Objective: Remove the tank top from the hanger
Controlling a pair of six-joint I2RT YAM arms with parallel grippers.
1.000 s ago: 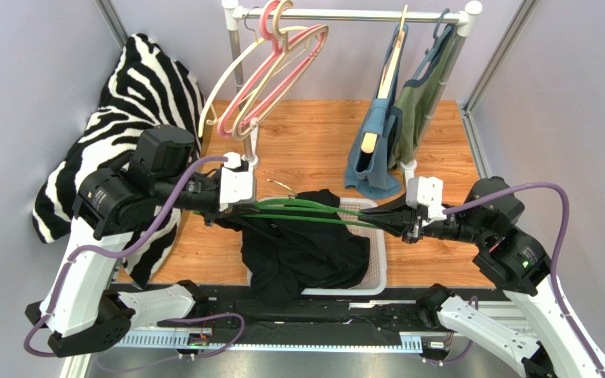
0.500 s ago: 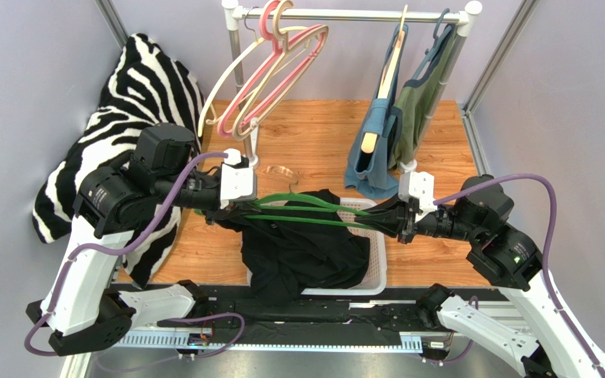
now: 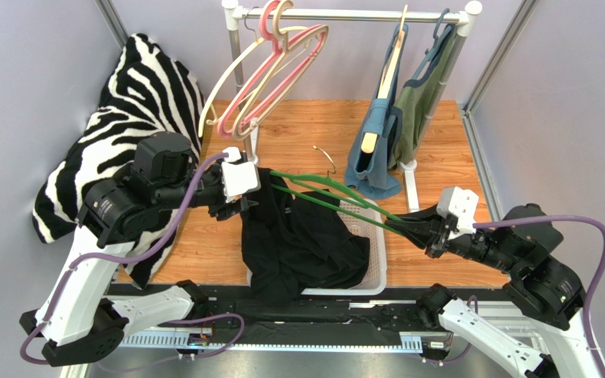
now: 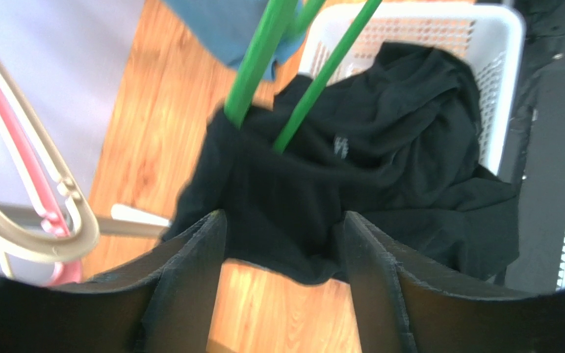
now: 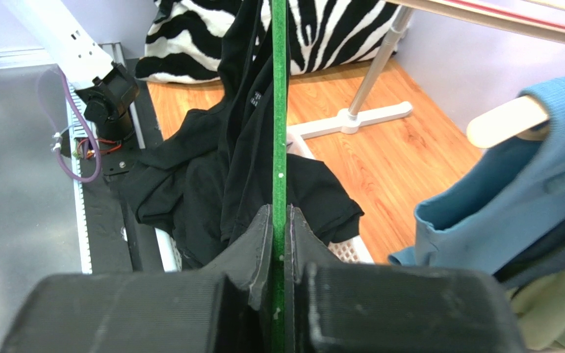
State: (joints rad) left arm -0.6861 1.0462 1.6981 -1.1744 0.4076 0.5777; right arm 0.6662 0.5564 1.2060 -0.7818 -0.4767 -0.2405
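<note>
The black tank top hangs in a heap over the white basket. A green hanger slants from the fabric's top left down to my right gripper, which is shut on its bar. The right wrist view shows the fingers clamped on the green bar, with black cloth along its far end. My left gripper is open beside the tank top's upper left edge. In the left wrist view the cloth's hem lies just past the fingertips, and the green bars run into the fabric.
A clothes rack at the back carries pink and beige hangers, a blue garment and a green one. A zebra-striped cushion lies at the left. The rack's white feet stand on the wooden floor.
My left gripper has opened and let go. The right gripper has pulled the hanger to the right and toward the near edge, so it now slants and its hook has swung up.
</note>
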